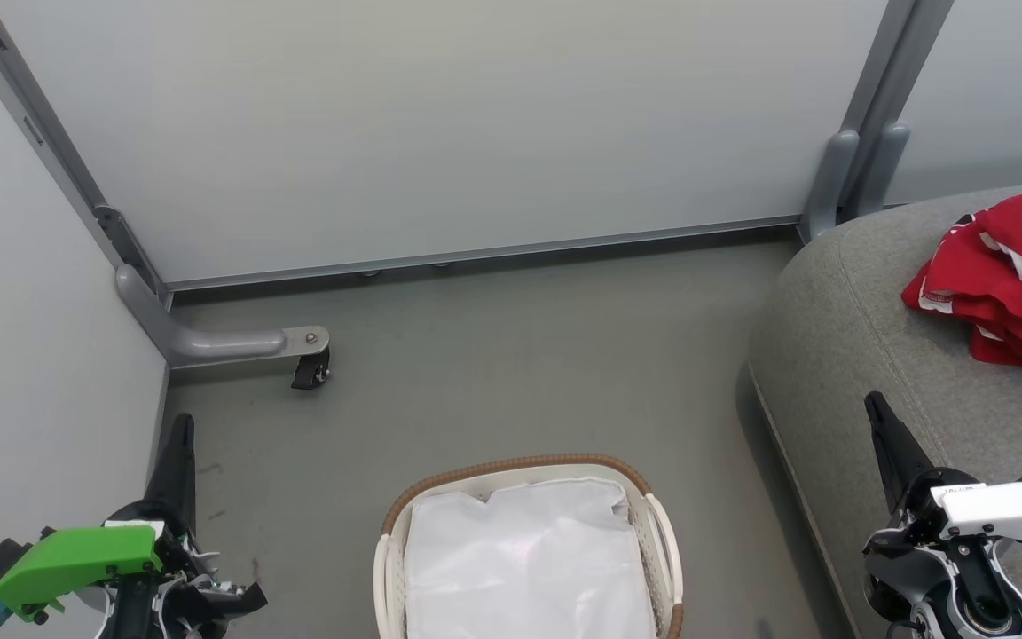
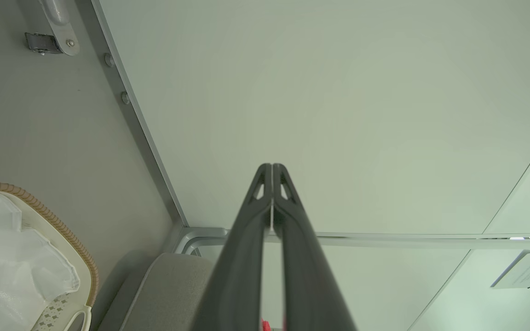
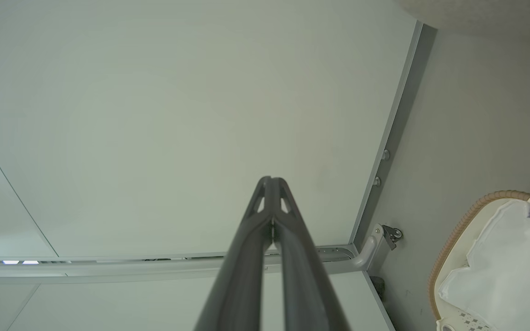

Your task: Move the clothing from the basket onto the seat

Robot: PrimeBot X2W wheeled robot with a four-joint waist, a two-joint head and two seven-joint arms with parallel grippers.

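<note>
Head view: clothing [image 1: 1008, 271] bunched on seat [image 1: 839, 346], axis unclear; left hand [image 1: 182, 428], right hand [image 1: 876, 410] closed, empty.

L wrist green cover [image 1: 76, 559], R wrist white cover [image 1: 1003, 513], both w/ long dark tapered fingers [image 1: 176, 470]

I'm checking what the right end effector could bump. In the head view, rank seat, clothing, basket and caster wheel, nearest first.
1. seat, right by the right end effector.
2. clothing, farther back on the seat.
3. basket, low to its left.
4. caster wheel, far left.
</note>
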